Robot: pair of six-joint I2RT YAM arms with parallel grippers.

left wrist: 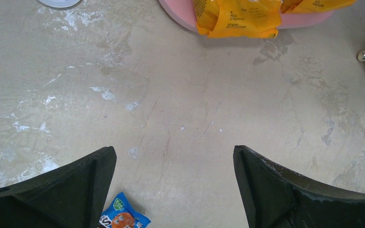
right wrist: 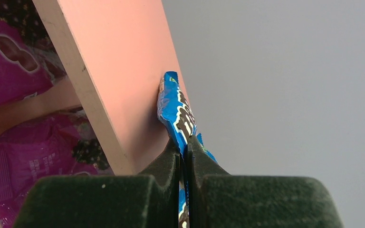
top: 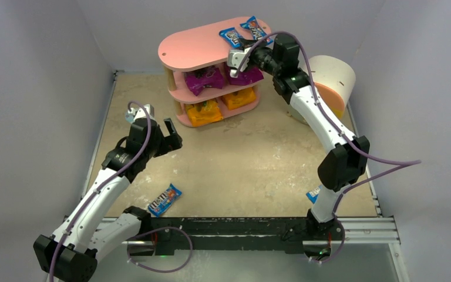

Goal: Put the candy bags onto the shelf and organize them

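Note:
The pink shelf [top: 191,46] stands at the back. Two purple bags [top: 207,80] fill its middle tier and two orange bags [top: 204,113] its bottom tier. Two blue packets [top: 231,37] lie at the right end of the top board. My right gripper [top: 248,43] is there, shut on the edge of one blue packet [right wrist: 176,111] right against the pink board [right wrist: 123,61]. My left gripper [top: 163,138] hovers open over bare table with nothing between its fingers [left wrist: 95,180]. A loose blue packet [top: 164,200] lies near the front edge; its corner [left wrist: 122,218] shows by the left finger.
A white and orange cylindrical drawer unit [top: 332,79] stands right of the shelf, behind my right arm. Another blue packet [top: 313,194] peeks out beside the right arm's base. An orange bag [left wrist: 237,19] on the shelf's bottom board [left wrist: 180,14] lies ahead of my left gripper.

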